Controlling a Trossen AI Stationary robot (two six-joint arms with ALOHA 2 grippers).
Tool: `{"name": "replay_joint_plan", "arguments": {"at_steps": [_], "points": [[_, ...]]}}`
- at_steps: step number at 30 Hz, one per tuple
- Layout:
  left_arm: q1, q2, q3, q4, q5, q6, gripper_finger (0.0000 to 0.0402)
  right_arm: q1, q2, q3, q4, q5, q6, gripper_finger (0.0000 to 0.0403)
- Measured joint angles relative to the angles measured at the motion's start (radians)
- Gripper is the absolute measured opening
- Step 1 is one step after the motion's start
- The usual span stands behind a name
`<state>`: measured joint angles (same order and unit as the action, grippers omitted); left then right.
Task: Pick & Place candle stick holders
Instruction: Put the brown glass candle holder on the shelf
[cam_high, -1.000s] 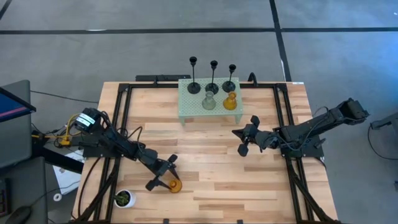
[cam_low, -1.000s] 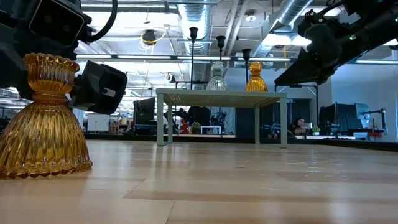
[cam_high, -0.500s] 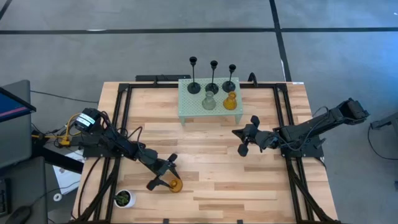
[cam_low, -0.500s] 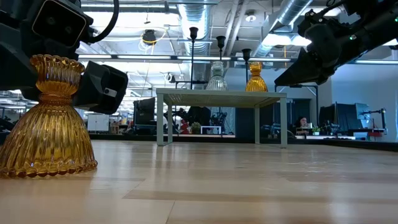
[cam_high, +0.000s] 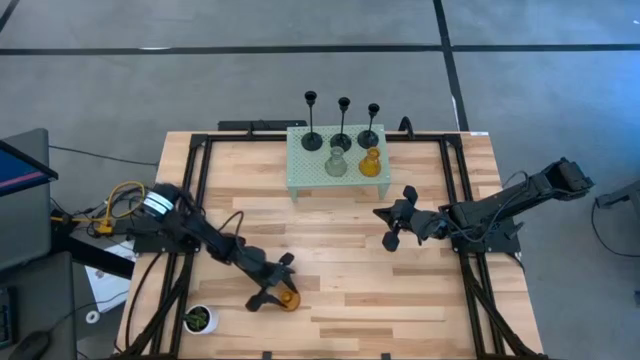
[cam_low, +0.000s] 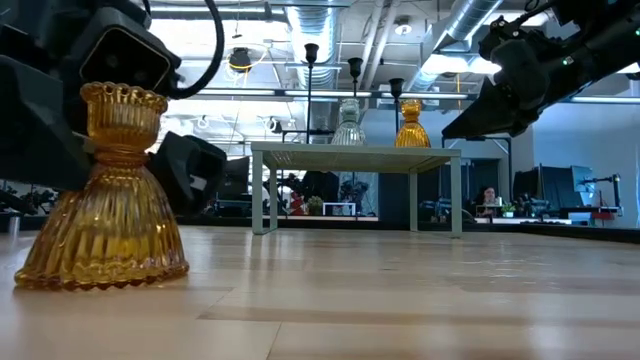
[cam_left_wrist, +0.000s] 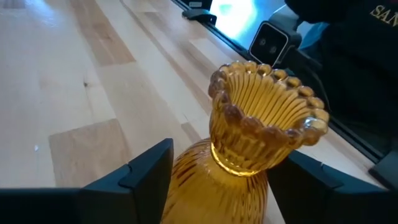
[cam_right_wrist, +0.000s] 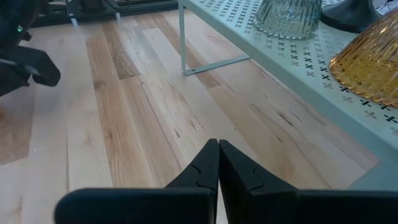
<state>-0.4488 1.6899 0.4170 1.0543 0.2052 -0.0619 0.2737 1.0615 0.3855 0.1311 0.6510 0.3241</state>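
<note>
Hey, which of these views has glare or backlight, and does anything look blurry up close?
Low view: bright ceiling lights backlight the scene, so the right gripper is a dark silhouette, while the amber holder glows. Left wrist view: a blown-out bright patch behind the holder's rim, and the near fingers look soft.

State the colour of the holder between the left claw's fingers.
Amber holder, ribbed glass; clearest in the low view.

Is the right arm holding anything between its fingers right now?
No. In the right wrist view the right gripper has its fingers pressed together over bare table, nothing between them.
</note>
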Motion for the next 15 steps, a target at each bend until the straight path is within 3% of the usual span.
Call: {"name": "replay_joint_plan", "arguments": {"at_steps": [7, 15], "points": [[0.0, 0.013, 0.036, -0.005, 0.021, 0.001, 0.025, 0.0, 0.0, 0.0, -0.01, 0.0, 0.017, 0.0], [0.0, 0.012, 0.037, 0.003, 0.02, 0.001, 0.0236, 0.0, 0.0, 0.0, -0.023, 0.0, 0.018, 0.0]]}}
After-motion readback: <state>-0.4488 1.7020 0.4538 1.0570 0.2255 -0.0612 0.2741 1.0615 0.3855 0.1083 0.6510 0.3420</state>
